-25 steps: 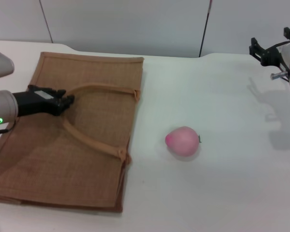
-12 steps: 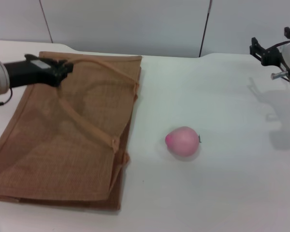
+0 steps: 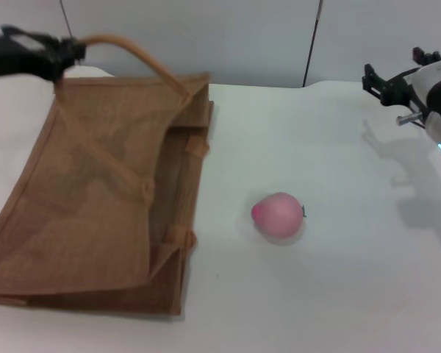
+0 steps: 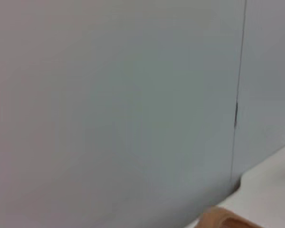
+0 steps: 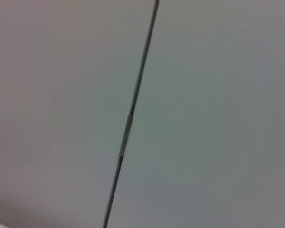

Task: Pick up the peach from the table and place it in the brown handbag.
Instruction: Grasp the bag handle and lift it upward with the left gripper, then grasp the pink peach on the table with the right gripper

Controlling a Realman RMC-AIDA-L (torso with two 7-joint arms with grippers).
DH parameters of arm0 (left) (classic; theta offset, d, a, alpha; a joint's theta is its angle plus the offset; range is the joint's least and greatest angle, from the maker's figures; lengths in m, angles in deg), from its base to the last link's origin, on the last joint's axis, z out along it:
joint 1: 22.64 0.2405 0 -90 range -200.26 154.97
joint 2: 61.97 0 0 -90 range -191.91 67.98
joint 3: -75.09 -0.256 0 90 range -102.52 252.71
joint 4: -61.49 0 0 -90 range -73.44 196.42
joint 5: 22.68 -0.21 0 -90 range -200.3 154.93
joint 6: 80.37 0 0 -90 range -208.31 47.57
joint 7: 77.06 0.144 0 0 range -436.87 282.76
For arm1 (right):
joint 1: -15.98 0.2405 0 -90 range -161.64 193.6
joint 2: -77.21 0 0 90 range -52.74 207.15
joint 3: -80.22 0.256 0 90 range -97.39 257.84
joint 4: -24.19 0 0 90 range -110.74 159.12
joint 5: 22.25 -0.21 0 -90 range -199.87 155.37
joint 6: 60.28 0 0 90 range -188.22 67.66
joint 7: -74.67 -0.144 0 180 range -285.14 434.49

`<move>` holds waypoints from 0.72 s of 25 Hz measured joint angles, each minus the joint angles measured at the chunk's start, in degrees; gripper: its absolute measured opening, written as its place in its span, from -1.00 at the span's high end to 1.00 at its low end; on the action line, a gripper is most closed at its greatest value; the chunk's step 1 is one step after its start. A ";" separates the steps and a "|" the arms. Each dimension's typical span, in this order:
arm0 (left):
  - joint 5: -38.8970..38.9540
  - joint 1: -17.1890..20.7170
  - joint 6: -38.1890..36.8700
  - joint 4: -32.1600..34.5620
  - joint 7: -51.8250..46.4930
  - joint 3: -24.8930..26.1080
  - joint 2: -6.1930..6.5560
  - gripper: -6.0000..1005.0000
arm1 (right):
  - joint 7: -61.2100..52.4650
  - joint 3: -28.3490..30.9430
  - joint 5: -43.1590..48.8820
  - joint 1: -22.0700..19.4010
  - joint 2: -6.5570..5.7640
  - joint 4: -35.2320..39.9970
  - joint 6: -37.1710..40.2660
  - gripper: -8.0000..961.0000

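The peach, pale pink with a deeper pink tip, lies on the white table to the right of the brown handbag. My left gripper is at the far left, raised above the bag's back edge and shut on one loop handle. The pull lifts the bag's upper side, so the mouth gapes toward the peach. A bit of that handle also shows in the left wrist view. My right gripper hovers open and empty at the far right, well behind the peach.
A grey panelled wall stands behind the table. The bag's second handle lies inside against the lower side. The right wrist view shows only wall.
My left gripper has risen and moved back with the handle, lifting the bag's upper side from flat to open. The right gripper has shifted slightly left. The peach has not moved.
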 joint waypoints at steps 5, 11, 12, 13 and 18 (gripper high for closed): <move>-0.69 -0.52 2.36 8.23 -3.49 -0.05 0.30 0.75 | 0.12 -0.04 0.22 -0.01 -0.08 0.06 -0.79 -0.86; -5.30 -3.19 5.12 15.76 -5.23 0.31 0.48 0.75 | 0.16 -0.17 4.72 -1.25 0.00 3.47 -3.61 -0.86; -5.96 -3.62 5.57 16.61 -5.35 0.28 0.40 0.75 | 0.17 -0.18 5.58 -1.50 -0.03 4.78 -4.85 -0.86; -6.20 -4.00 5.98 17.09 -5.40 0.28 0.36 0.75 | 0.17 -0.17 6.45 -1.72 -0.07 6.07 -6.28 -0.86; -5.75 -5.94 7.07 17.95 -5.51 -0.41 0.15 0.75 | 0.20 0.04 10.50 -2.80 -0.07 11.48 -11.74 -0.86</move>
